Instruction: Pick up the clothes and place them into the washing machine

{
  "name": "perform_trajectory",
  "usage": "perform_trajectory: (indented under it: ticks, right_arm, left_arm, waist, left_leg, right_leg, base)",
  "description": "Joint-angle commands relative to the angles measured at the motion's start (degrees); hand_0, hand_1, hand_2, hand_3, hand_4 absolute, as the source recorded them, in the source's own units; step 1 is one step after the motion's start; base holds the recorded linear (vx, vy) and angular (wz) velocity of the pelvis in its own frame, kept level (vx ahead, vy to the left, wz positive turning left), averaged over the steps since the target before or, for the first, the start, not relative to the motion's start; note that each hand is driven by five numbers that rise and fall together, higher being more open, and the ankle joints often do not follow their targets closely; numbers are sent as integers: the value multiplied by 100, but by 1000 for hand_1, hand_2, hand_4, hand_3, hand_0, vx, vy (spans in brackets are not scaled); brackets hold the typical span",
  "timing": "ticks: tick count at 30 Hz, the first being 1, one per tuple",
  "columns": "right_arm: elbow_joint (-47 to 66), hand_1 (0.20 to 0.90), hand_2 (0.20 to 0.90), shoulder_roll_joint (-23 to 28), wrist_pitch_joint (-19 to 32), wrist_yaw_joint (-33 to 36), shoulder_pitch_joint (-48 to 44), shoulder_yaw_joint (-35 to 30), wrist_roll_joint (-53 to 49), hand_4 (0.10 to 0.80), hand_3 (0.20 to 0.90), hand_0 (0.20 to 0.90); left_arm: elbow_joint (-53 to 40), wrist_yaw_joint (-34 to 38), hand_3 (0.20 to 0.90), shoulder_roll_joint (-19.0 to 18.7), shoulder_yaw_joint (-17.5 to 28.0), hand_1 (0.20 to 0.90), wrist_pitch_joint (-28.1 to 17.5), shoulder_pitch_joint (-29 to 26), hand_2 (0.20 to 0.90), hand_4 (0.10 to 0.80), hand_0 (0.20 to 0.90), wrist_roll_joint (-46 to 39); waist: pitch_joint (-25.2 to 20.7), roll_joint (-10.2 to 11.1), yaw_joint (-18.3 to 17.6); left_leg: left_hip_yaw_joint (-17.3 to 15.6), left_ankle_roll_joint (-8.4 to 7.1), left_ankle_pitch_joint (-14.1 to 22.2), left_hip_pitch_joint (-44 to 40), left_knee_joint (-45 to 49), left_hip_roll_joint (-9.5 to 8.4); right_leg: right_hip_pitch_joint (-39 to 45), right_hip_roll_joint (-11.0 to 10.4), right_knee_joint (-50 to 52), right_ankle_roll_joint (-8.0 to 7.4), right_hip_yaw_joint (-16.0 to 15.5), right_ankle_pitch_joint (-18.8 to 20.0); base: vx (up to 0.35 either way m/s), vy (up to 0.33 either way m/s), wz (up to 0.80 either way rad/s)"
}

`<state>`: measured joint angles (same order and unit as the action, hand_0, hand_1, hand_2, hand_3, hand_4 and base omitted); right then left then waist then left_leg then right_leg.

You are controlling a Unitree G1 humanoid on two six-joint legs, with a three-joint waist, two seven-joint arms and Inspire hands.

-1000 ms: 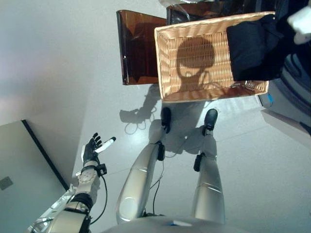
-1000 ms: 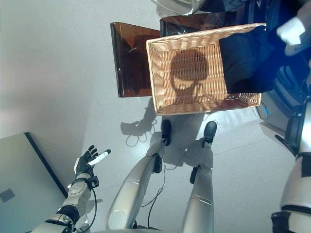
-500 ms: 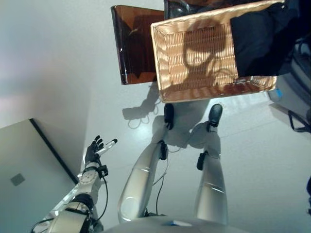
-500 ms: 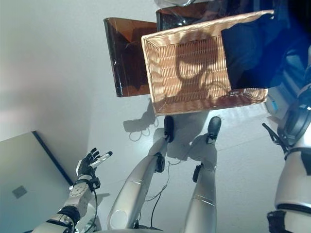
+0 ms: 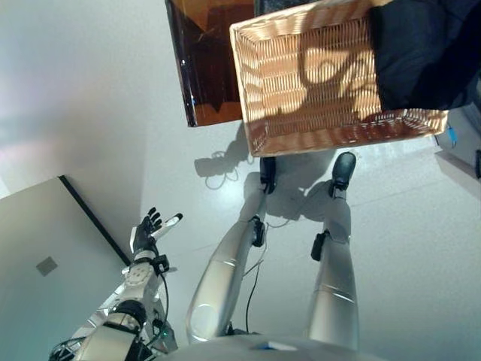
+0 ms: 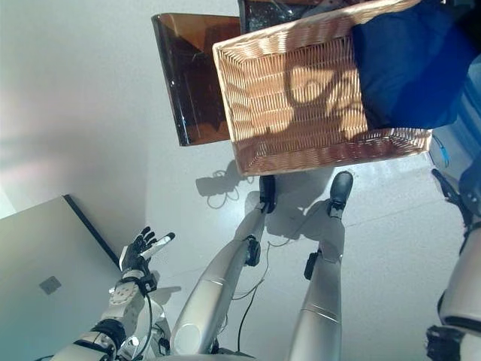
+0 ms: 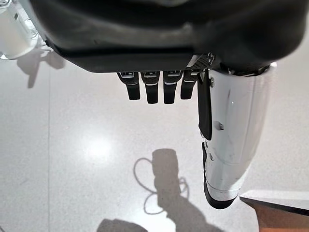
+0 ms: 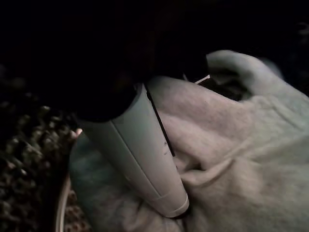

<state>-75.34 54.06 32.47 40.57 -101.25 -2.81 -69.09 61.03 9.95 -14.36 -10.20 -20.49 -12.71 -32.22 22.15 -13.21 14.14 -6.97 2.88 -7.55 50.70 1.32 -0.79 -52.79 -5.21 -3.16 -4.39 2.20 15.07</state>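
Observation:
A shallow wicker basket (image 5: 301,139) rests on a dark brown box (image 5: 207,68) at the top of the eye views. A dark blue garment (image 5: 425,53) fills the basket's right end. My left hand (image 5: 146,235) hangs low at the left, away from the basket, open and empty, with straight fingers (image 7: 154,87) over bare floor. In the right wrist view my right hand's white-covered thumb (image 8: 140,150) lies against a pale grey cloth (image 8: 241,159) in a dark place, its tip sunk in a fold. The rest of that hand is lost in the dark.
A light grey panel with a dark edge (image 5: 52,256) lies on the floor at the lower left. A pale object with a blue mark (image 6: 451,147) shows at the right edge below the basket. The floor is pale and glossy.
The whole picture has shifted, so the camera moved. The white thumb seen by the dark garment at the upper right has left the eye views. The left hand holds its pose.

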Motion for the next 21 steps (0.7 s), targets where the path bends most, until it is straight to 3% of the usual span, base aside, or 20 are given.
perform_trajectory:
  ticks: [1, 15, 17, 21]
  right_arm:
    - [407, 900, 900, 864, 385, -85, -376, 1323, 515, 800, 900, 900]
    - [-158, 900, 900, 849, -645, -211, -135, 1852, 1359, 800, 900, 900]
    - [-394, 900, 900, 915, -994, -151, -98, 2114, 1826, 800, 900, 900]
    - [-858, 900, 900, 1045, -2250, 347, -101, 3337, 4202, 800, 900, 900]
  left_arm:
    - [319, 333, 900, -383, -2, 900, -124, 446, 900, 800, 900, -208]
    - [429, 380, 900, -496, 120, 900, -84, 426, 900, 800, 900, -37]
    - [354, 344, 900, -521, 101, 900, -101, 457, 900, 800, 900, -10]
    - [15, 278, 900, -680, 101, 900, -158, 495, 900, 800, 900, 103]
  waist:
    - [-194, -517, 37]
    - [-221, -457, -24]
    - [-230, -435, -20]
    - [-219, -411, 9]
  left_leg:
    - [279, -768, -253, -514, -632, 255]
    - [269, -750, -234, -665, -632, 203]
    - [262, -740, -239, -692, -632, 191]
    - [249, -728, -265, -727, -632, 162]
  right_leg:
    - [-113, 423, 1284, -53, -75, -1198]
    - [124, 431, 1109, -41, -188, -1084]
    - [182, 410, 1072, -38, -214, -1053]
    - [291, 391, 1001, -34, -240, -990]
  base:
    - [-3, -21, -7]
    - [-1, 4, 0]
    - [-2, 15, 1]
    - [-26, 4, 1]
